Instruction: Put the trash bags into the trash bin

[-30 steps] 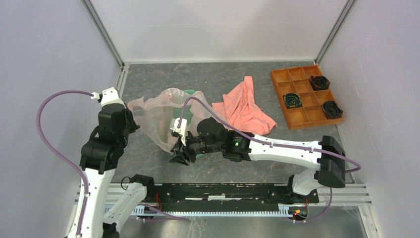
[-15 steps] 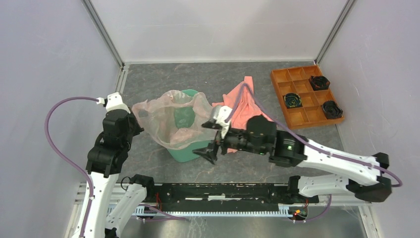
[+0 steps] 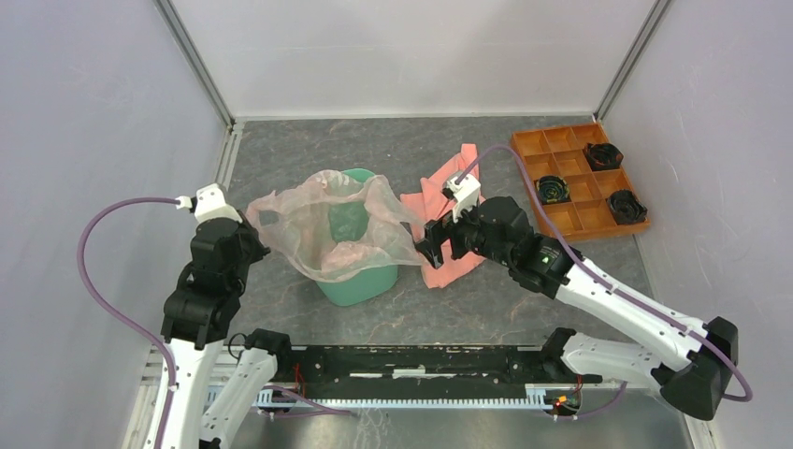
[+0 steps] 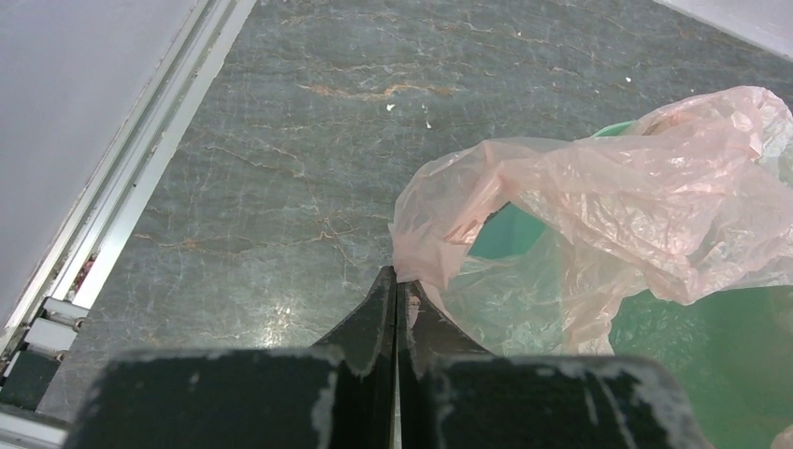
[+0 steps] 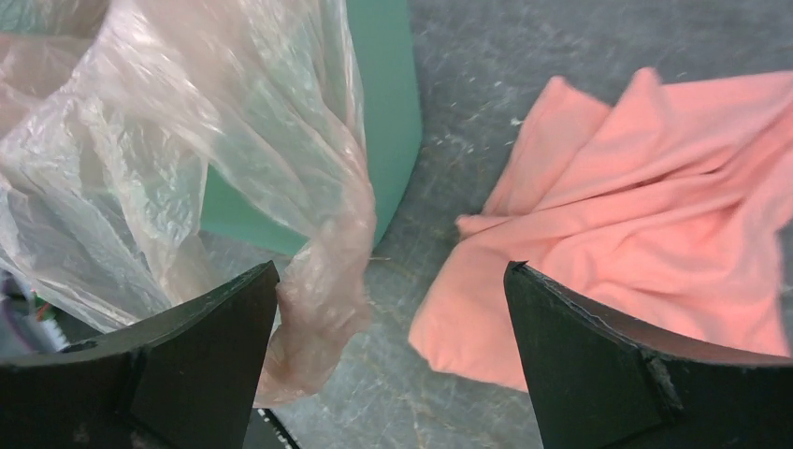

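Left gripper pinched the crinkly translucent pink plastic bag draped over the mint-green plastic bin, right gripper gaped apart; lining underway, regrasping seemingly next.

Right pincer: fingers spread wide above the bench.
Trash bag: draped over trash bin, a fold against one finger.
Cloth: salmon, crumpled beside bin.
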